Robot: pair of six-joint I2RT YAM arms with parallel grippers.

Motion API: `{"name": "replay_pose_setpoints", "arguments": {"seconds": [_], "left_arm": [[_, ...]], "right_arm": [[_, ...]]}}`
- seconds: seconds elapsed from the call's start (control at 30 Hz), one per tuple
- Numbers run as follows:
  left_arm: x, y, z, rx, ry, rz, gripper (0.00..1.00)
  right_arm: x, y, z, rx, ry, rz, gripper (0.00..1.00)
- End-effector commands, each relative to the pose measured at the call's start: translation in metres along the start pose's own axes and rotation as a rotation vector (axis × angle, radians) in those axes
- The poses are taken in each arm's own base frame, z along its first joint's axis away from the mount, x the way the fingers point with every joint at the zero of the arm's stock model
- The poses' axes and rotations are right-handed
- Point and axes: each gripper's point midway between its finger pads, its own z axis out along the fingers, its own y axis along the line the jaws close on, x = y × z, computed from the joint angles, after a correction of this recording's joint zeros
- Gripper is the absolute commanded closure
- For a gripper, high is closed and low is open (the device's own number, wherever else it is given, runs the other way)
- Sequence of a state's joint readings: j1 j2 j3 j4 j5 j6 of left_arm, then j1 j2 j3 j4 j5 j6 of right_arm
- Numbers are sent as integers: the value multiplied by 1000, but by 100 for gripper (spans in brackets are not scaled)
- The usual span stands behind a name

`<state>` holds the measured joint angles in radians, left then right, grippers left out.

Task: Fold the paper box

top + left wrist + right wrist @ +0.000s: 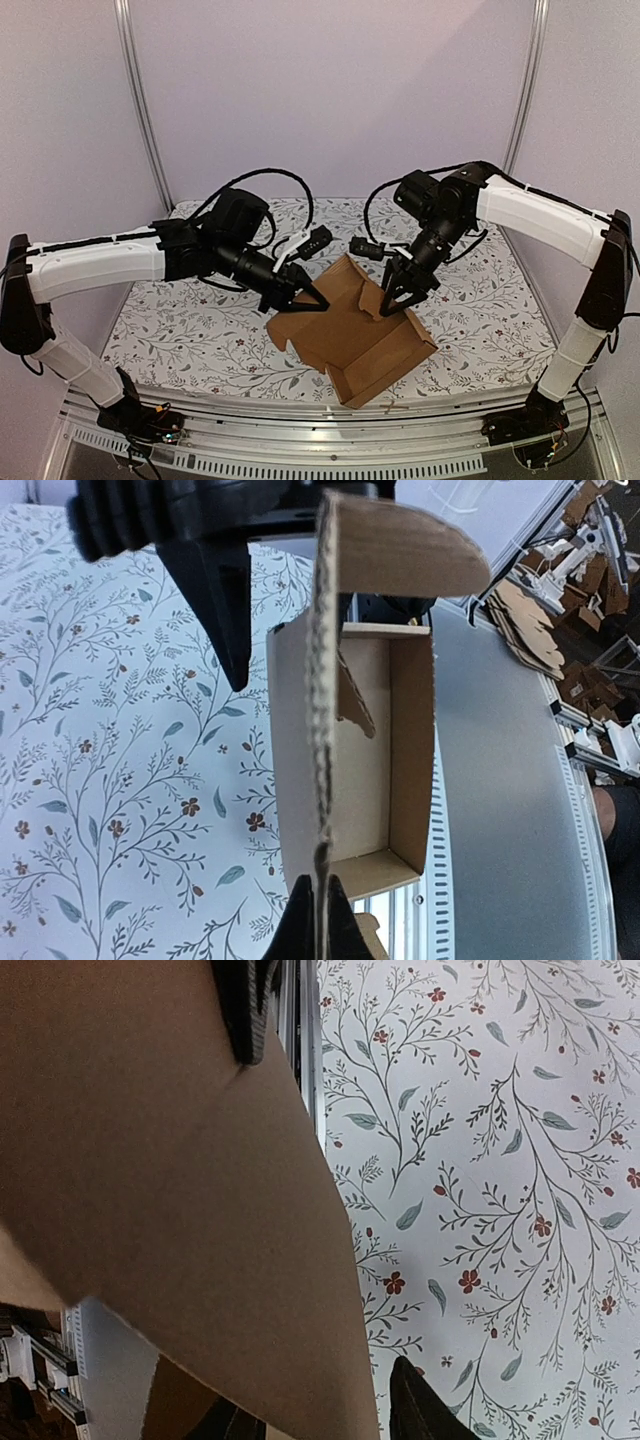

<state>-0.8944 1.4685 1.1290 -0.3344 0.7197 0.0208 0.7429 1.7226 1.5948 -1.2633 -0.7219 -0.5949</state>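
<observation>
The paper box (362,348) is plain brown cardboard, partly folded into an open tray, and is held up above mid-table near the front edge. My left gripper (319,301) is shut on the thin edge of an upright flap (322,710) of the box (385,765), pinched at the fingertips (300,930). My right gripper (394,303) hangs over the tray's far right wall with its jaws apart. In the right wrist view a cardboard panel (180,1210) stands between the spread fingers; the gripper (318,1400) shows a gap beside the right finger (425,1410).
A floral cloth (180,330) covers the table. A metal rail (330,440) runs along the near edge, just past the box's front corner. In the left wrist view, stacked cardboard flats (530,630) lie off the table.
</observation>
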Motion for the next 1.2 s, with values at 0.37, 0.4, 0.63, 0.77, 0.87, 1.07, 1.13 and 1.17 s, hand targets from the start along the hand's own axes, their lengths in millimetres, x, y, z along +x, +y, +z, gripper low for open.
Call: {"name": "replay_pose_setpoints", "arguments": {"seconds": [0.37, 0.4, 0.63, 0.77, 0.87, 1.07, 1.13, 1.17], "left_arm": [[27, 87, -6, -415, 259, 82, 100], [28, 93, -5, -434, 279, 78, 100], [35, 126, -1, -610, 410, 139, 100], [38, 140, 8, -709, 491, 210, 100], [39, 147, 20, -742, 534, 235, 100], [22, 148, 45, -749, 547, 246, 100], [10, 143, 48, -744, 534, 261, 100], [4, 140, 48, -738, 524, 273, 98]], "right_arm": [[-1, -11, -93, 243, -226, 26, 39], [1, -12, -95, 258, -236, 33, 39], [12, -24, -89, 312, -245, 69, 39], [13, -24, -89, 309, -255, 74, 39], [18, -26, -90, 326, -255, 81, 39], [38, -30, -84, 338, -232, 114, 38], [44, -30, -87, 348, -239, 127, 38], [46, -30, -88, 355, -239, 131, 38]]}}
